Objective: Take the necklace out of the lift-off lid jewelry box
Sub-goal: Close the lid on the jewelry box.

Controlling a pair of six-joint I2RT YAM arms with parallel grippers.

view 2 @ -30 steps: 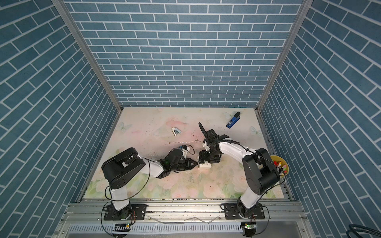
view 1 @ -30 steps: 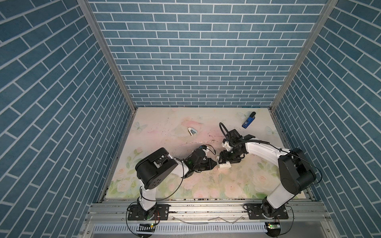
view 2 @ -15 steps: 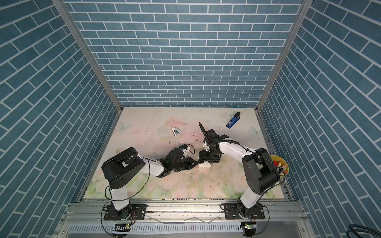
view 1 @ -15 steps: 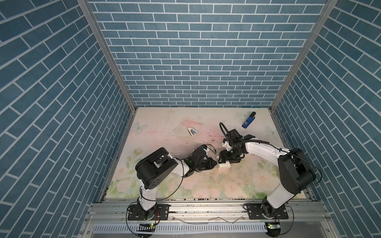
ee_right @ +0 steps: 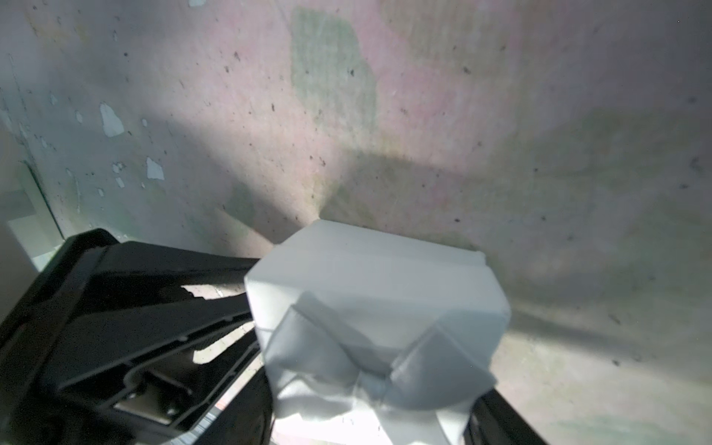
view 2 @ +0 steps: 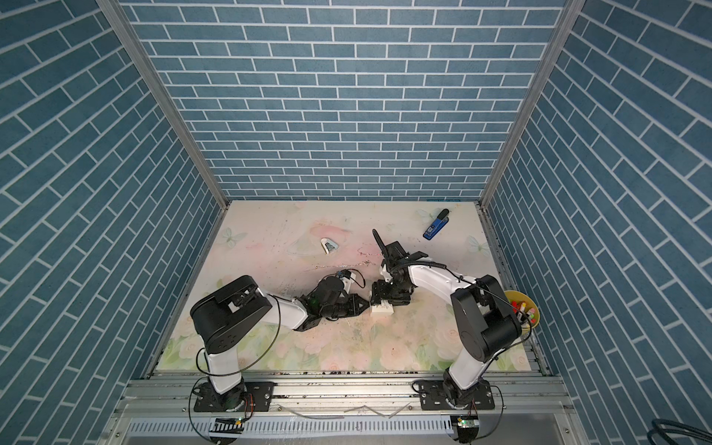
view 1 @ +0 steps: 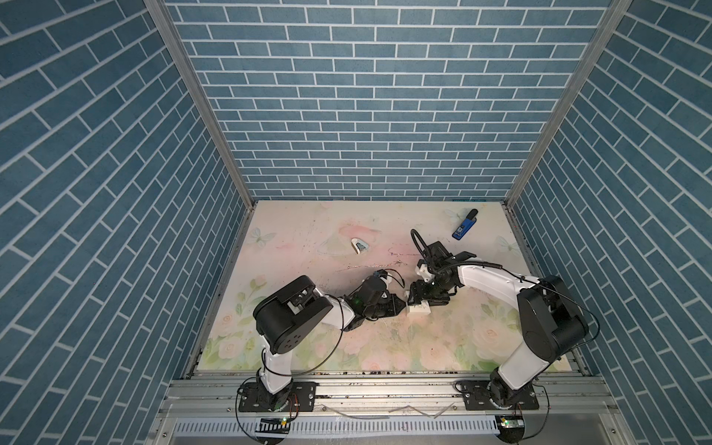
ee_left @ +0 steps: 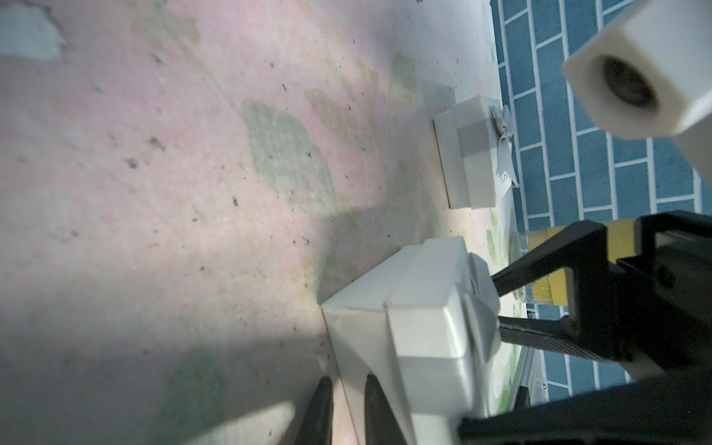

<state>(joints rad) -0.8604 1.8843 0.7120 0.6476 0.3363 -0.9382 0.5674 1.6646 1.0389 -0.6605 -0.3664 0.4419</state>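
Note:
The small white lift-off lid jewelry box point(view 1: 420, 309) point(view 2: 383, 309) stands mid-table where both arms meet. My left gripper point(ee_left: 346, 412) point(view 1: 402, 304) lies low on the mat, nearly shut at the outside of the box base point(ee_left: 358, 319). My right gripper point(ee_right: 370, 424) point(view 1: 420, 301) comes down from above, its jaws wide and shut on the lid point(ee_right: 377, 277) point(ee_left: 427, 308), which carries a grey bow and sits on the base. The necklace is hidden.
A second white box with a bow point(ee_left: 470, 154) stands further toward the right wall. Thin chain-like lines point(view 1: 370, 266) lie on the mat behind the arms. A blue object point(view 1: 464, 224), a small white item point(view 1: 360, 246) and a yellow bowl point(view 2: 520, 304) are also there.

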